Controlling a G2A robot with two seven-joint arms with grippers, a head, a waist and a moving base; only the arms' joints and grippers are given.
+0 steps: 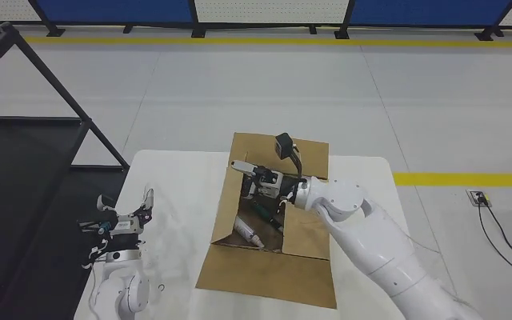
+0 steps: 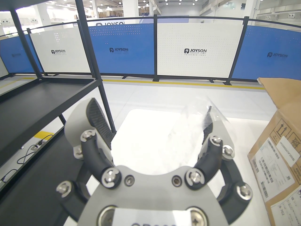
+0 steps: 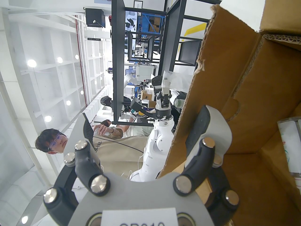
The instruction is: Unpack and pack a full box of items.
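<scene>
Cardboard box (image 1: 272, 268) is set on the white worktop (image 1: 176, 184), right of centre, with all flaps but the left one folded out. The far flap lies toward the far edge and the near flap toward the near edge.

Right gripper (image 1: 254, 172) is positioned at the box's left wall, with its arm coming in over the box from the right edge side. In the right wrist view the right gripper (image 3: 145, 115) is seen with its fingers (image 3: 204, 128) spread wide. The upright left flap of the box (image 3: 247, 83) is faced, with 1 finger inside below its top edge and 1 above the edge, and nothing is clamped.

2 items are made out on the box floor from above: a white tube (image 1: 248, 232) lying flat and a dark green item (image 1: 266, 214) just beside it. A pale package (image 3: 290, 147) is also seen inside, at the edge of the right wrist view. Its type cannot be told.

Left gripper (image 1: 128, 214) is held above the worktop's left edge, toward the near-left corner and well apart from the box (image 2: 277, 137). In its own view the left gripper (image 2: 150, 105) has its fingers (image 2: 98, 121) released and wide apart. A clear plastic film (image 2: 197, 114) is seen against 1 finger. Whether it is attached cannot be told.

A black shelf rack (image 1: 48, 160) stands off the left edge.
</scene>
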